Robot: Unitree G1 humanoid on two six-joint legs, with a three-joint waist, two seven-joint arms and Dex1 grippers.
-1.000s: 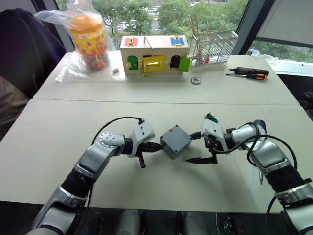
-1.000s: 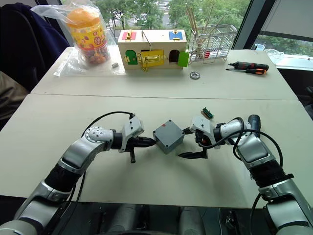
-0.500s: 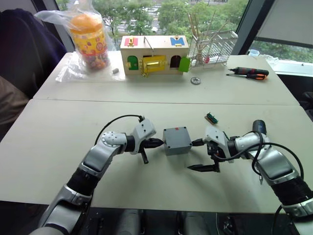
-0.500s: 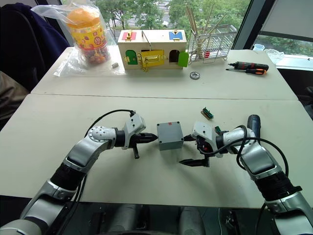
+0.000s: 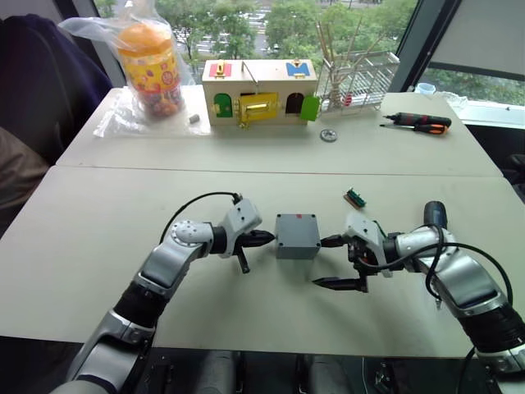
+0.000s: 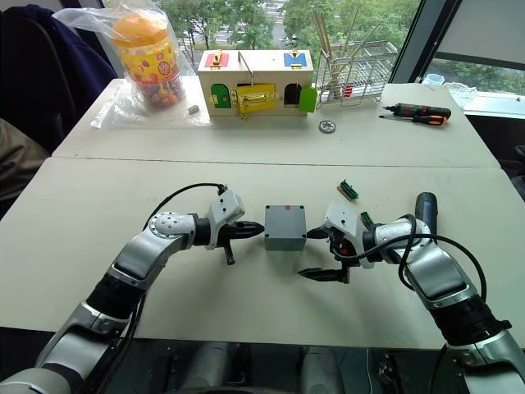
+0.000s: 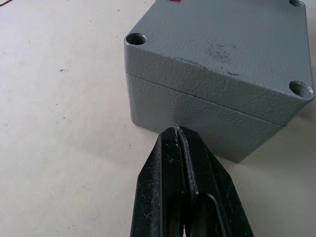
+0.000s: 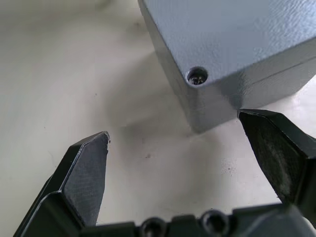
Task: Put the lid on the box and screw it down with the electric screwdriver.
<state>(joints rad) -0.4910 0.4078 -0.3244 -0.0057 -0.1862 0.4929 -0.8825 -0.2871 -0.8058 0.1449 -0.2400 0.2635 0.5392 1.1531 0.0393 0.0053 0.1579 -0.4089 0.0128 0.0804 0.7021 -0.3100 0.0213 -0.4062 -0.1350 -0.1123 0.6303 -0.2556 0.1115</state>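
Lidded box mid-table between two grippers, screwdriver far right.

Far left rear: orange jar (image 5: 149,61) in plastic bag, then wooden box (image 5: 258,91) with coloured doors. Left gripper (image 5: 264,239) pinched fully closed, tips together, aimed at left wall of box (image 7: 197,118), just short of or barely touching, can't tell. Lid (image 5: 296,222) seated flat on box, square with table edge, corner holes up, red mark at rear edge. Right gripper (image 6: 314,253) spread wide, one finger near box's right wall, other finger low toward front, nothing held. Small green part (image 5: 355,198) behind it. Electric screwdriver (image 5: 435,214) lying by right forearm, long axis running front to back; tip hidden. Black-and-orange screwdrivers (image 5: 417,122) rear right.
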